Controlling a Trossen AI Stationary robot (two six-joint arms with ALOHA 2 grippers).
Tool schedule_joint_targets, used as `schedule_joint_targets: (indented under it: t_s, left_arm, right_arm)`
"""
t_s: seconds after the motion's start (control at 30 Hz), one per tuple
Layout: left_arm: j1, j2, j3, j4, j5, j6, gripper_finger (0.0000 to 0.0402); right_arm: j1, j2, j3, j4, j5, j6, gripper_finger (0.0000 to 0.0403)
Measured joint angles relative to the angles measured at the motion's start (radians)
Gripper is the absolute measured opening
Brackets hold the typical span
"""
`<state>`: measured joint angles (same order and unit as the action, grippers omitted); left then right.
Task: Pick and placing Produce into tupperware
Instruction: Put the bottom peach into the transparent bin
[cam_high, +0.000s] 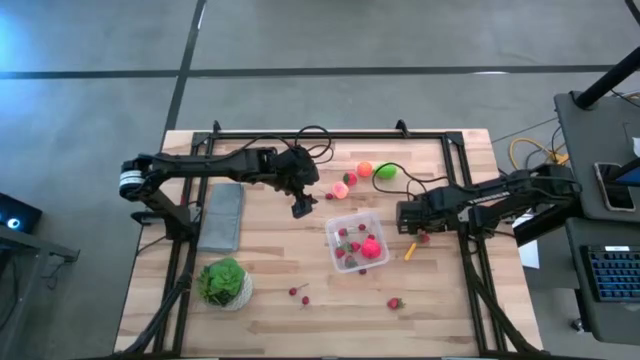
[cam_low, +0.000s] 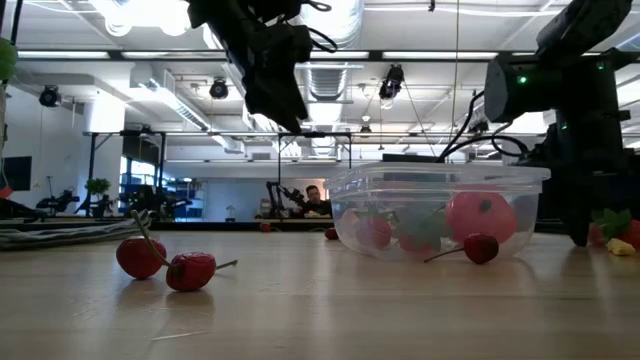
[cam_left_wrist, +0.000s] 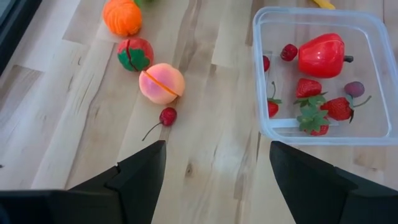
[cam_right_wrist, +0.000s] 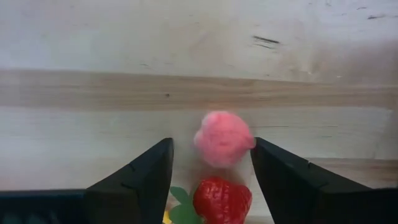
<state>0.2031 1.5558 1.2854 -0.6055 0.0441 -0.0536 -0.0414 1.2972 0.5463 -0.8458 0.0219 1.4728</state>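
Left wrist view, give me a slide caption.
Open left gripper above the table; peach and cherry beside the tupperware.

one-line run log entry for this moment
left pincer: open, above table beside tupperware | right pincer: open around strawberry and pink berry

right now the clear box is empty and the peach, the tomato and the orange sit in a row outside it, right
Not quite: the clear box is not empty. The left wrist view shows a red pepper, strawberries and small berries in it. The peach, the tomato and the orange do sit in a row outside it.
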Motion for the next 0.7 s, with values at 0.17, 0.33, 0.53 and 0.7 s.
schedule_joint_targets:
  t_s: [0.17, 0.33, 0.53, 0.7]
  left_arm:
    - [0.000, 0.000, 0.000, 0.001, 0.000, -0.018, 0.0272]
    - [0.000, 0.000, 0.000, 0.002, 0.000, -0.018, 0.0272]
    - [0.000, 0.000, 0.000, 0.005, 0.000, -0.020, 0.0272]
    - [0.000, 0.000, 0.000, 0.012, 0.000, -0.020, 0.0272]
  right_arm:
    - [0.000, 0.007, 0.001, 0.001, 0.032, 0.008, 0.0193]
    - [0.000, 0.008, 0.001, 0.003, 0.034, -0.007, 0.0180]
    - [-0.002, 0.002, 0.003, -0.003, 0.053, -0.015, 0.0155]
    - [-0.002, 0.002, 0.016, -0.001, 0.049, -0.035, 0.0132]
